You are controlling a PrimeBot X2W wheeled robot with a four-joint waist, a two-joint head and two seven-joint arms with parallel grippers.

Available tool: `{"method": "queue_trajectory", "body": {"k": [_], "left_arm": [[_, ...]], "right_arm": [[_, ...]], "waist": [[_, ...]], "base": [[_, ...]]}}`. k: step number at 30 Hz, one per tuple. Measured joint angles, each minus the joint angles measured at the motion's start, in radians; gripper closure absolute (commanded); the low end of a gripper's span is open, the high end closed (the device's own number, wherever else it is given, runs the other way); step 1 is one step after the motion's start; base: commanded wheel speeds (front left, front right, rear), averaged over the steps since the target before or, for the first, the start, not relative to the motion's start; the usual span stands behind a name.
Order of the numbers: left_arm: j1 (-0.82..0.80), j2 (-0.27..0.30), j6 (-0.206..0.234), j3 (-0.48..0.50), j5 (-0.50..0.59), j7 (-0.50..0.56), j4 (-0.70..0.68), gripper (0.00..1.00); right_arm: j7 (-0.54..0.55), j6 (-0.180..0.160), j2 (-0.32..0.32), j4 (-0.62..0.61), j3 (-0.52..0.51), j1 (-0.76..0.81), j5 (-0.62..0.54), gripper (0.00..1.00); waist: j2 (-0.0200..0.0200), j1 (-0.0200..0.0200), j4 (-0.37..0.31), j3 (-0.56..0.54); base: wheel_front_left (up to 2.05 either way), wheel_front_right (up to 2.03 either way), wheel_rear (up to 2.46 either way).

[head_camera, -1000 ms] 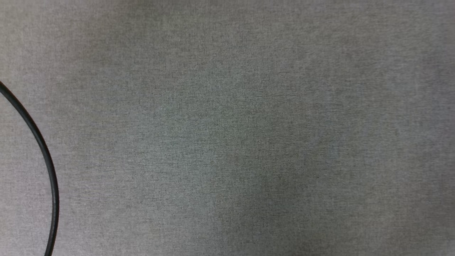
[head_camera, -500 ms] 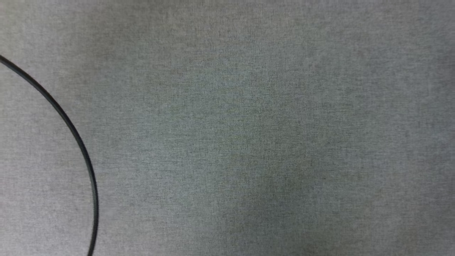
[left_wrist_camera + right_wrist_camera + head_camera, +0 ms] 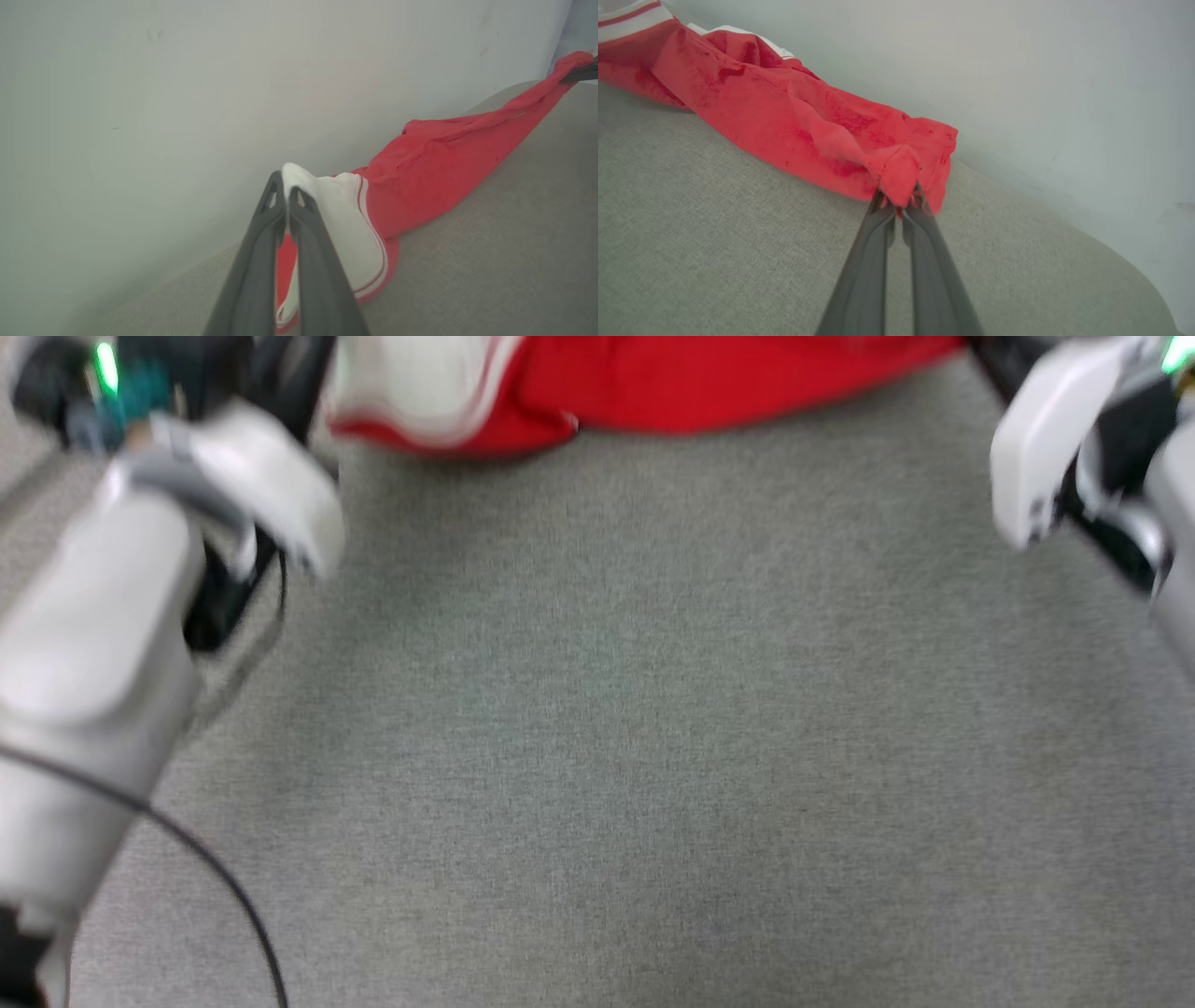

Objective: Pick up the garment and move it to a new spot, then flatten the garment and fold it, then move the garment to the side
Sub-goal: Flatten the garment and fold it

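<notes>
Garment [image 3: 434, 172]: red shirt with a white sleeve, pulled into a rumpled band between my two grippers. It hangs along the far edge of the grey cloth surface [image 3: 653, 709], close to the pale wall [image 3: 140, 93].
Left gripper [image 3: 286, 184]: my fingers are pressed together on the white sleeve, with its red-and-white striped trim hanging just beside them.
Right gripper [image 3: 899, 198]: my fingers pinch a bunched red corner at the shirt's other end. The dark tip also shows at the top right of my left wrist view, clamped on that same red end.
Middle of the cloth: hanging above the surface.
Head view: blurred. The shirt runs across the top edge, white sleeve toward my left, red toward my right, between my left forearm [image 3: 93, 644] and right forearm [image 3: 1046, 439].
Cable [image 3: 224, 887]: thin and black, curving over the surface beside my left forearm.
</notes>
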Motion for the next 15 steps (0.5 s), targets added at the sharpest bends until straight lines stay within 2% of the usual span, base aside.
{"method": "queue_trajectory", "body": {"k": [2, 8, 15], "left_arm": [[0.143, 0.035, 0.028, -0.006, -0.024, 0.000, -0.062, 1.00], [0.399, 0.096, 0.102, -0.025, -0.073, 0.019, -0.231, 1.00], [0.707, 0.181, 0.218, -0.053, -0.157, 0.073, -0.450, 1.00]], "right_arm": [[-0.010, 0.000, -0.030, -0.028, 0.033, 0.096, 0.041, 1.00], [-0.009, 0.000, -0.105, -0.095, 0.098, 0.281, 0.117, 1.00], [-0.025, 0.000, -0.163, -0.171, 0.129, 0.462, 0.178, 1.00]], "waist": [[0.0000, 0.0000, -0.005, -0.044], [0.0000, -0.0001, -0.008, -0.138], [0.0000, -0.0002, -0.015, -0.230]], "base": [[0.00, 0.00, 0.00], [0.00, 0.00, 0.00], [0.00, 0.00, 0.00]]}}
